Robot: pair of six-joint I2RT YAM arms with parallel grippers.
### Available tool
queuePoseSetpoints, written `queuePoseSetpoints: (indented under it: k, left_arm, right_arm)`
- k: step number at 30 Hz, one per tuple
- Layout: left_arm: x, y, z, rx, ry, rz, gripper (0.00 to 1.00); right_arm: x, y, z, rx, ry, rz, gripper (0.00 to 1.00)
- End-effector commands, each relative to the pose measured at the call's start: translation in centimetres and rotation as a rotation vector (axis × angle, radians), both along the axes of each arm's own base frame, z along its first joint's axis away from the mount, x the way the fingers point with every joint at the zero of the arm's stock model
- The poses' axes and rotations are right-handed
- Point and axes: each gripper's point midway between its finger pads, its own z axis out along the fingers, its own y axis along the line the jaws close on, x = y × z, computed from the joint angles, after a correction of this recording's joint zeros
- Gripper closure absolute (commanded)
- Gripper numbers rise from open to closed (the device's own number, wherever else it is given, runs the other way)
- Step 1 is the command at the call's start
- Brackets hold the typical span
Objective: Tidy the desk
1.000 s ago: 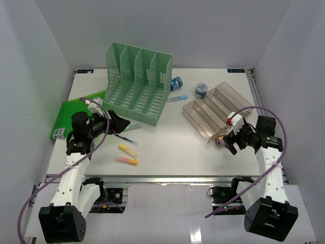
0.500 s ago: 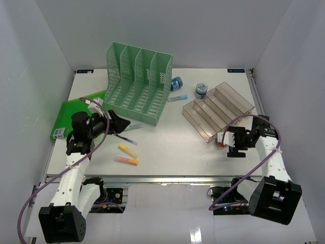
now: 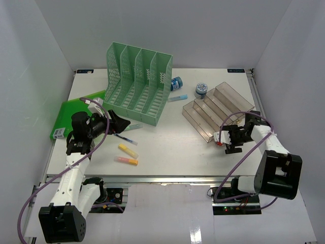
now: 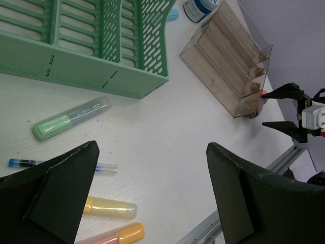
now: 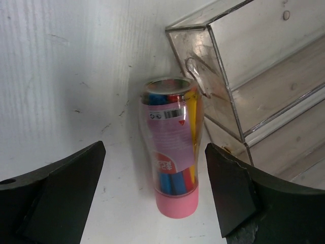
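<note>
Sideways on white desk (image 5: 61,76) lies clear cylindrical tube (image 5: 170,152).

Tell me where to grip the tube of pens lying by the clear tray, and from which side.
Grip the tube of pens across its round body near the pink cap, from straight above. It lies flat on the desk, its other end by the clear tiered tray, so the cap end has most room.
</note>
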Motion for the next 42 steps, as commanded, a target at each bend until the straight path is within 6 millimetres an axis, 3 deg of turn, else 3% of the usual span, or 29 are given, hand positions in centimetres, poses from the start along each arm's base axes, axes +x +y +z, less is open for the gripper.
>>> queuePoseSetpoints:
  k: [1, 9, 14, 18, 20, 25, 27, 29, 32, 36, 38, 42]
  left_arm:
    - [0.2, -0.2, 1.2, -0.004, -0.035, -0.014, 0.02]
    - [0.2, -0.1, 1.1, -0.002, -0.032, -0.011, 0.02]
    - [0.3, -0.1, 1.1, -0.002, -0.03, -0.012, 0.02]
    - [0.2, -0.2, 1.1, -0.002, -0.031, -0.013, 0.02]
    - [0.3, -0.1, 1.0, -0.002, -0.028, -0.012, 0.02]
    - [0.3, -0.1, 1.0, -0.002, -0.028, -0.011, 0.02]
    - [0.3, -0.1, 1.0, -0.002, -0.027, -0.013, 0.02]
    - [0.3, -0.2, 1.0, -0.002, -0.028, -0.013, 0.02]
    - [0.3, -0.2, 0.9, -0.003, -0.025, -0.015, 0.02]
    - [0.2, -0.2, 0.9, -0.002, -0.027, -0.016, 0.02]
    - [0.3, -0.2, 0.9, -0.002, -0.025, -0.015, 0.02]
    - [0.3, -0.1, 0.8, -0.002, -0.023, -0.014, 0.02]
  right_arm:
    - [1.8, 0.7, -0.7, -0.024, -0.053, 0.035, 0.14]
    - [0.8, 0.2, -3.1, -0.106, 0.024, 0.047, 0.26]
    - [-0.6, -0.7, -4.2, -0.164, 0.06, 0.05, 0.4]
    - [-1.4, -0.9, -4.0, -0.172, 0.1, 0.048, 0.73]
    - [-1.9, -0.6, -3.4, -0.152, 0.127, 0.036, 0.8]
    - [-2.4, 1.9, 1.2, 0.001, 0.146, 0.01, 0.89]
    - [-1.0, 4.1, 6.2, 0.152, 0.127, -0.036, 0.91]
    - [-0.7, 5.2, 9.1, 0.243, 0.177, -0.113, 0.92]
    - [2.9, 5.6, 14.2, 0.331, 0.148, -0.238, 0.92]
    - [10.2, 3.8, 19.5, 0.457, 0.019, -0.501, 0.92]
    - [13.6, 2.4, 19.9, 0.528, -0.015, -0.703, 0.92]
    - [20.2, -0.9, 20.4, 0.583, -0.203, -0.918, 0.92]
